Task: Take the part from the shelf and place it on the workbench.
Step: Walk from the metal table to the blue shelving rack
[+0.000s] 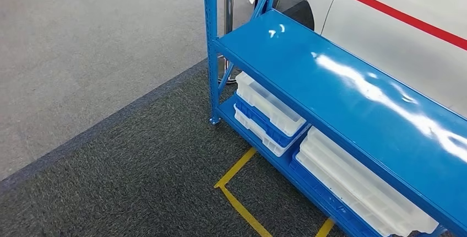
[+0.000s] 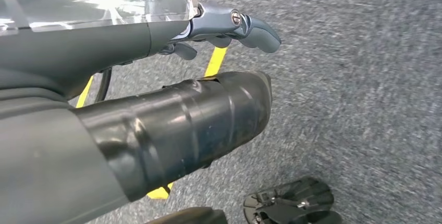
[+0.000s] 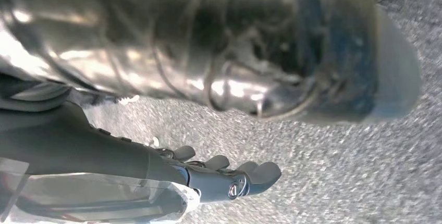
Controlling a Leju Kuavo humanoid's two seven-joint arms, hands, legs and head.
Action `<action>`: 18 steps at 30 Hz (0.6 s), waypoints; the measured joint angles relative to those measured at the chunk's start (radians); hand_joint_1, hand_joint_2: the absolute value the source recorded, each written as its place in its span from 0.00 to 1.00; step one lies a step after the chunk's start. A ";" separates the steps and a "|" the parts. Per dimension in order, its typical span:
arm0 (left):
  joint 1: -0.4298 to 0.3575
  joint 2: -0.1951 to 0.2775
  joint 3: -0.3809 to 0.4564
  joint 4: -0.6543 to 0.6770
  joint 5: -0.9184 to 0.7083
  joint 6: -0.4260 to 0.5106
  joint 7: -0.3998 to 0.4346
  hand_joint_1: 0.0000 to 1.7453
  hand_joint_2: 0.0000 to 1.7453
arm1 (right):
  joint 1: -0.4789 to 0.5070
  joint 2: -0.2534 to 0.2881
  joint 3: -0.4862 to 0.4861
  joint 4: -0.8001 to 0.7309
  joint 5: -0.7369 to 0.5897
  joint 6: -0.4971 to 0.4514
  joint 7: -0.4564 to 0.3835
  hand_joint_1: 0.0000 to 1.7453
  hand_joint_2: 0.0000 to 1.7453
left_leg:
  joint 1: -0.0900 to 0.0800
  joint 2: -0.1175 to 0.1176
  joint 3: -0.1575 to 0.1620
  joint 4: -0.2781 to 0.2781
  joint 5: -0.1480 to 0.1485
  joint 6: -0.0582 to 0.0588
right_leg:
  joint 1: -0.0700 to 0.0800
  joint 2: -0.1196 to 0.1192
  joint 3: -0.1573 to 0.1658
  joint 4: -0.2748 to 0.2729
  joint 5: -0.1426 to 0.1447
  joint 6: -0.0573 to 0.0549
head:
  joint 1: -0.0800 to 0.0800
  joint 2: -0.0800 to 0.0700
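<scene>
A blue metal shelf (image 1: 330, 77) runs from the top centre to the lower right of the head view, its glossy upper board reflecting light. On the lower level lie stacked white trays (image 1: 270, 104) and a blue tray (image 1: 264, 124), with another white stack (image 1: 358, 187) further right; I cannot tell what they hold. My left hand (image 2: 229, 26) hangs over the dark carpet with its fingers loosely extended and nothing in them. My right hand (image 3: 229, 174) also hangs above the carpet, fingers apart, holding nothing.
Yellow tape (image 1: 237, 193) marks a corner on the dark carpet in front of the shelf. Lighter grey floor (image 1: 82, 44) lies to the left. A white car body with a red stripe (image 1: 396, 22) stands behind the shelf.
</scene>
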 joint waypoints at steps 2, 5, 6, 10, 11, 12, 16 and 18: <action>0.000 0.000 0.000 0.000 0.000 -0.001 0.000 0.00 0.00 | -0.003 0.000 0.000 0.000 0.000 0.000 0.000 0.00 0.00 | -0.003 0.018 0.008 0.001 -0.007 -0.009 | 0.010 -0.035 0.057 -0.113 0.038 -0.016 | 0.000 0.000; -0.003 0.000 0.000 0.000 0.000 -0.002 0.000 0.00 0.00 | -0.004 0.000 0.001 0.000 0.000 0.000 0.000 0.00 0.00 | -0.007 0.043 0.017 -0.001 -0.014 -0.025 | 0.015 -0.022 0.066 -0.136 0.042 -0.034 | -0.001 0.000; -0.004 0.000 0.000 0.000 0.000 -0.002 0.000 0.00 0.00 | -0.003 0.000 0.001 0.000 0.000 0.000 0.000 0.00 0.00 | -0.006 0.038 0.020 0.003 -0.020 -0.031 | 0.011 -0.011 0.070 -0.142 0.045 -0.038 | 0.000 0.000; -0.002 0.000 0.000 0.000 0.000 -0.002 -0.001 0.00 0.00 | -0.005 0.001 0.001 0.000 0.000 0.000 0.000 0.00 0.00 | 0.000 -0.057 -0.059 0.182 -0.122 -0.045 | 0.002 0.032 0.075 -0.154 0.053 -0.056 | -0.004 0.000; 0.000 0.000 0.000 0.000 0.000 -0.002 0.000 0.00 0.00 | -0.006 0.001 0.001 0.000 0.000 0.001 0.000 0.00 0.00 | 0.001 -0.066 -0.090 0.243 -0.145 -0.047 | 0.002 0.045 0.074 -0.152 0.053 -0.057 | -0.004 0.000; 0.002 0.000 0.000 0.000 0.000 -0.002 0.000 0.00 0.00 | -0.005 0.001 0.001 0.000 0.000 0.001 0.000 0.00 0.00 | 0.001 -0.069 -0.109 0.277 -0.148 -0.048 | 0.002 0.060 0.074 -0.150 0.052 -0.058 | -0.004 0.000; 0.001 0.000 0.000 0.000 0.000 -0.002 -0.002 0.00 0.00 | -0.005 0.001 0.002 0.000 0.001 0.002 0.000 0.00 0.00 | 0.009 -0.110 -0.043 0.102 -0.025 -0.050 | 0.000 0.117 0.069 -0.128 0.042 -0.046 | -0.005 0.000; 0.000 0.000 0.000 0.000 0.000 -0.003 -0.003 0.00 0.00 | -0.006 0.001 0.002 0.000 0.002 0.003 0.000 0.00 0.00 | 0.012 -0.147 -0.016 0.034 -0.008 -0.048 | 0.000 0.139 0.058 -0.115 0.036 -0.033 | -0.004 0.000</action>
